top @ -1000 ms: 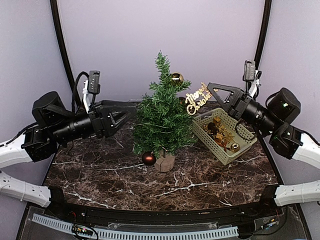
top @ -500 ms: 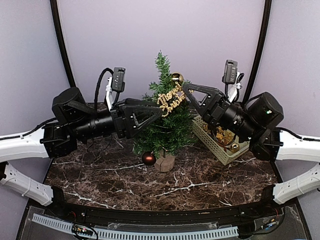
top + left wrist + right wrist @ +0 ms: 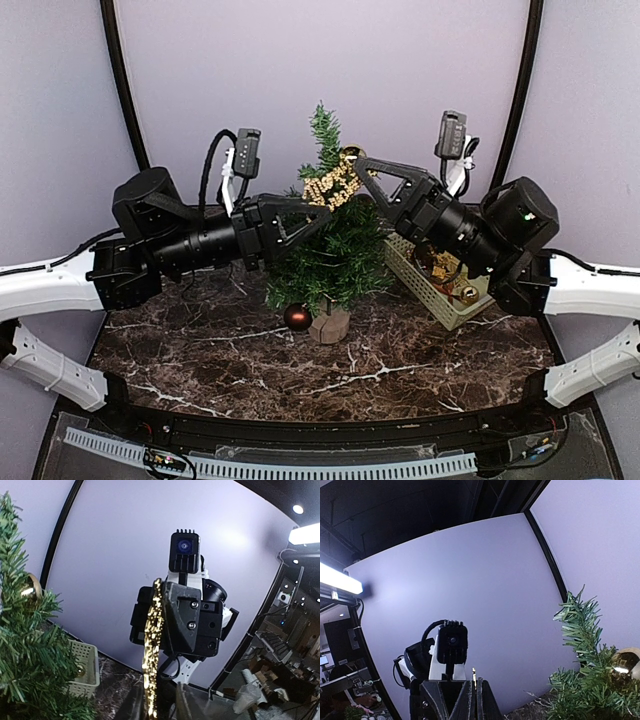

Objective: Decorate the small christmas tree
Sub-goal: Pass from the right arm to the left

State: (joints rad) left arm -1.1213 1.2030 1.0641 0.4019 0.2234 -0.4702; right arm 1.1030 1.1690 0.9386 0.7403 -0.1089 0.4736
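1. Right gripper was clamped shut on a gold glitter ornament, holding it in the air in front of the upper branches just below the treetop.
2. Left gripper reached in from the opposite side. In its wrist view its fingers flanked the ornament's lower end. Could not tell whether the pads pressed on it or stood just off it.
3. Ornament's shape was hard to make out. It was edge-on in the left wrist view and a beaded gold tangle from above. The right wrist view showed only a thin gold sliver above the closed fingers.
4. Small christmas tree stood mid-table on the dark marble table. Both grippers covered part of its upper branches. Needles buried the trunk, and only the stump base was plain at the foot.
5. Tree's long axis ran vertical, with the tip pointing straight up and the base flat on the table. No lean noted.
6. Gold bauble near the tip was partly covered by the right gripper.
7. Dark red bauble lay on the table just beside the stump, on its left.
8. Pale slotted basket sat right of the tree, largely behind the right arm. It held gold pieces, too small to identify.
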